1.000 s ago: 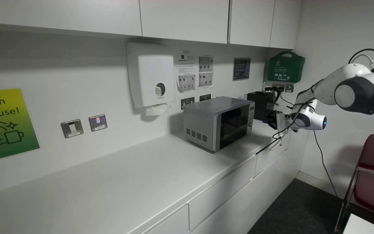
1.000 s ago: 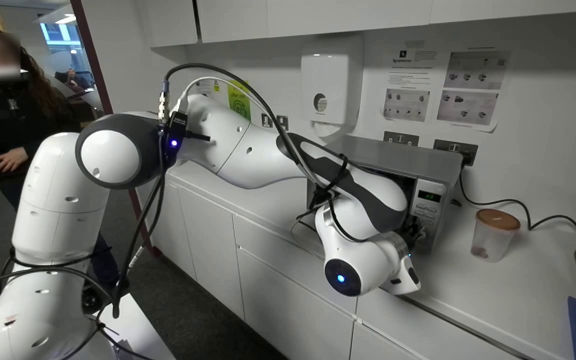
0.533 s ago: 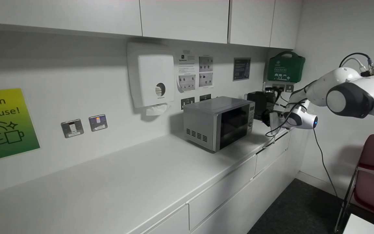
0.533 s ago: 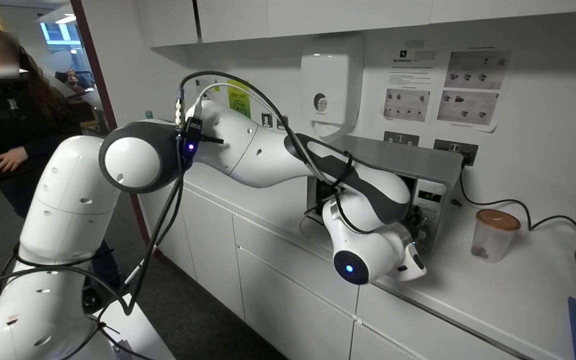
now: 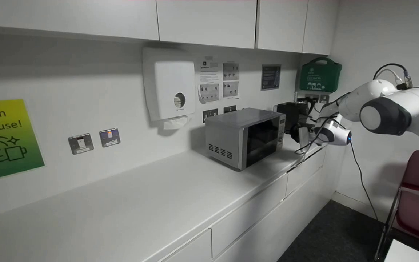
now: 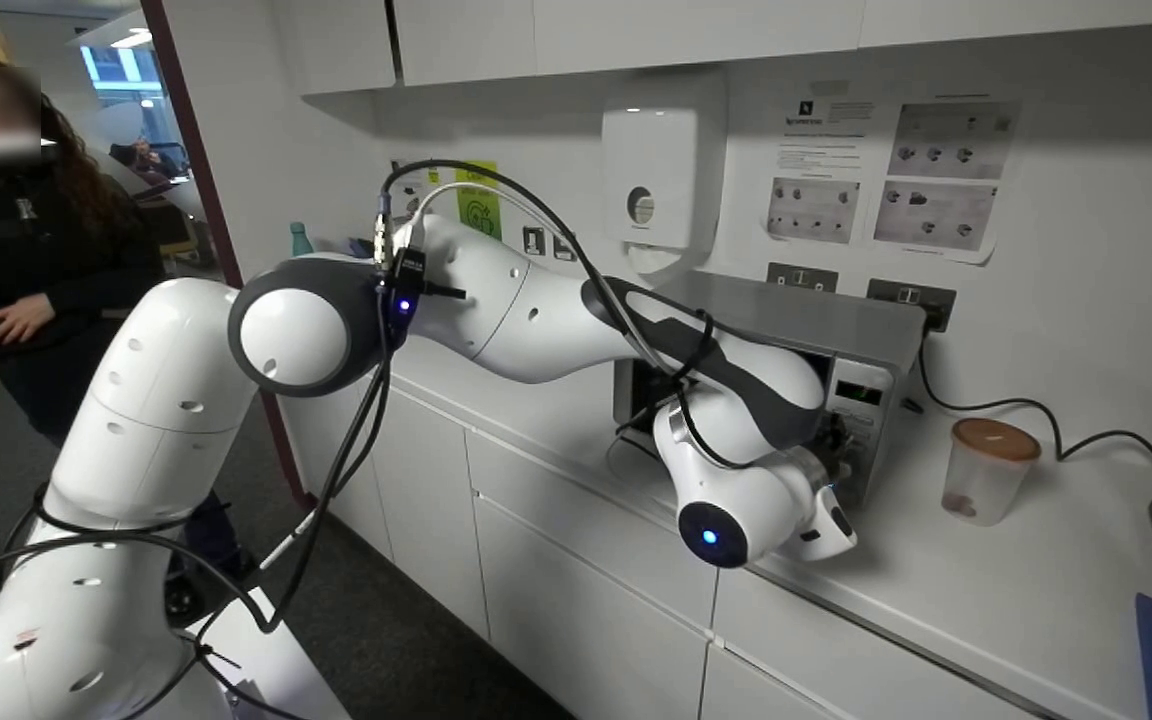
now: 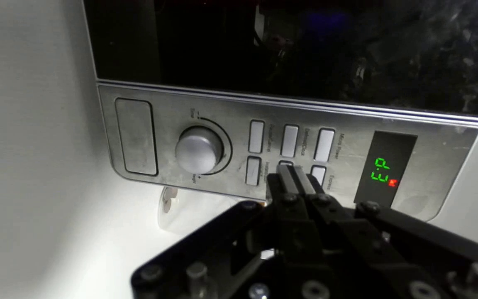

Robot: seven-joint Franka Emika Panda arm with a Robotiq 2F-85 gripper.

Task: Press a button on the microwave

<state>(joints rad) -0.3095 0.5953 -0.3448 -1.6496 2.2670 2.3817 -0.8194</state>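
We are holding the black, metal-tipped gripper (image 7: pixel 292 169) with its fingers together, probably so the narrow tips act as one prod, in front of the pale-grey rectangular buttons (image 7: pixel 289 141); we are unable to judge contact. The silver-grey, box-shaped, glass-fronted microwave (image 5: pixel 246 136) is standing between the front and back edges of the white countertop (image 5: pixel 140 203), its buttons facing the front edge, presumably for easy reach.

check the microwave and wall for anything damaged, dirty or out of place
Pale smudges mark the dark window of the microwave in the wrist view, perhaps dirt or glare. A paper notice in an exterior view seems curled at its lower left corner. Nothing else stands out.
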